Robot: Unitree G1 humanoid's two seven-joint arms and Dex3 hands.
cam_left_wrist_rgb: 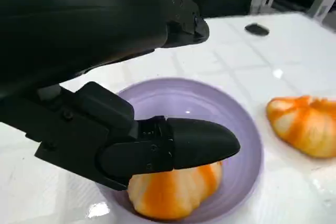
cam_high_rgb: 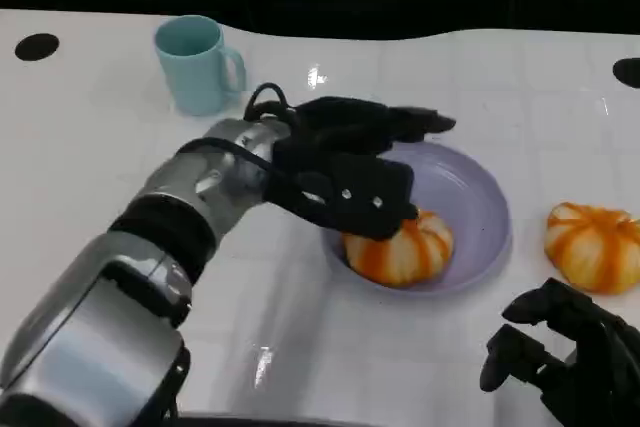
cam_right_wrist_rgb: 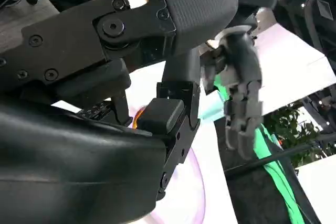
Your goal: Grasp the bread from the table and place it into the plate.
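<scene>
— Bread (cam_high_rgb: pixel 400 247) lies inside the purple plate (cam_high_rgb: pixel 480 207), left hand (cam_high_rgb: pixel 345 162) spread just above it, holding nothing.
— Then lift straight up, fingers apart, so nothing drags it out. Right hand (cam_high_rgb: pixel 570 357) rests curled, empty.

Bread in the plate, a second roll out on the tabletop

A round bun (cam_high_rgb: pixel 402 250), pale with orange stripes, sits inside the shallow lilac plate (cam_high_rgb: pixel 478 197), against its near-left rim, with the left robot hand (cam_high_rgb: pixel 345 172) right over it. A matching striped bun (cam_high_rgb: pixel 594 245) lies on the white tabletop (cam_high_rgb: pixel 100 137) just to the right of the plate, apart from it
</scene>
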